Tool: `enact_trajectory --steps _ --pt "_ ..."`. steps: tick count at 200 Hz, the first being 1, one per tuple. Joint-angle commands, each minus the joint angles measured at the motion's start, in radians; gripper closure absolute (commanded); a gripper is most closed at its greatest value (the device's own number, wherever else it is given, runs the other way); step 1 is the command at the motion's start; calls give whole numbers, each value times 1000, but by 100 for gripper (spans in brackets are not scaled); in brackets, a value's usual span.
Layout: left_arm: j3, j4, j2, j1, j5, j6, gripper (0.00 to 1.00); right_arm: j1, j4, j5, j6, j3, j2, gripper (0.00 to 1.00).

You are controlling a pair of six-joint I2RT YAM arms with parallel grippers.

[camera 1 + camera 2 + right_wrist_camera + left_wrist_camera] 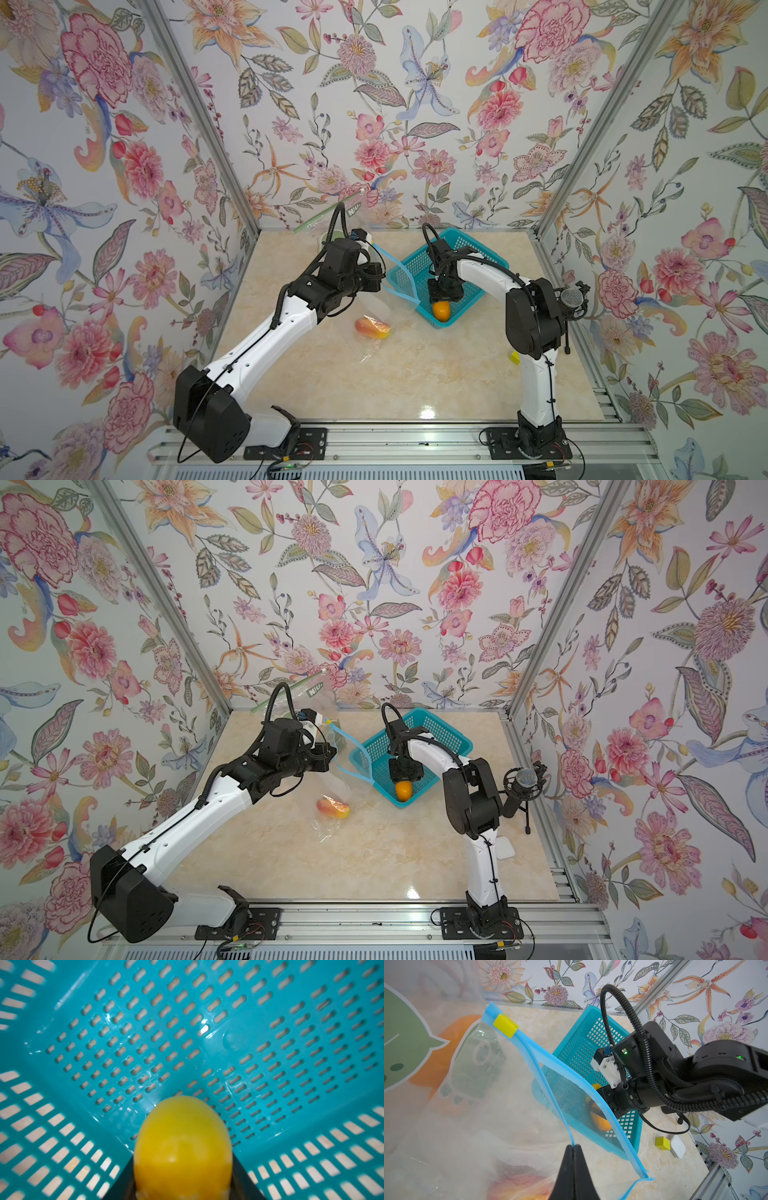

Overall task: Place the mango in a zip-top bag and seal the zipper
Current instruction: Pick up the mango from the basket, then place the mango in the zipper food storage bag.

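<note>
Two arms reach over the marble table point(415, 382). In both top views the left gripper point(381, 272) point(332, 752) holds up the zip-top bag point(380, 309) point(340, 785) at about 11 o'clock from the table's middle. The bag's blue-rimmed mouth gapes toward 3 o'clock and its lower end trails on the table. A red-yellow fruit point(372, 327) point(333, 806) lies inside that lower end. The teal basket point(469, 241) point(449, 729) sits at about 1 o'clock, just beside the bag's mouth. The right gripper point(442, 300) point(404, 779) points down into the basket's 6 o'clock corner. It is directly over the yellow mango point(441, 311) point(403, 791), whose lower half shows beyond the fingers.

In the left wrist view, the left gripper's black fingers point(566, 1167) are pressed together on one blue zipper strip of the bag point(538, 1076). The other strip bows away, so the mouth stands open. A yellow slider point(505, 1025) sits at the zipper's far end. Through the mouth the mango point(600, 1122) shows in the basket point(571, 1047), well apart from these fingers and crossed by the right gripper's dark fingers.

In the right wrist view, the mango point(182, 1142) fills the gap between the two dark fingers point(241, 1176), which are clamped flush against its flanks. Its rounded end juts past the fingertips over the perforated basket floor point(228, 1039). Whether it is lifted off the floor cannot be told.
</note>
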Motion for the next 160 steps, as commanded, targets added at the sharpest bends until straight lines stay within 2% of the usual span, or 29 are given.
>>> enact_trajectory --steps 1,28,51,88,132,160 --pt "19 8 2 16 11 -6 100 22 50 68 -25 54 -166 64" --pt "20 19 5 16 26 -10 100 43 153 31 -34 48 -285 69" --pt "23 27 7 16 36 -12 100 102 316 37 -51 -6 -388 73" --pt "27 27 -1 15 39 -12 100 234 695 113 -115 -226 -566 73" --pt "34 34 -13 16 37 -17 100 308 987 127 -117 -431 -615 71" --pt "42 36 -14 16 42 -21 100 329 1101 90 -87 -493 -597 69"
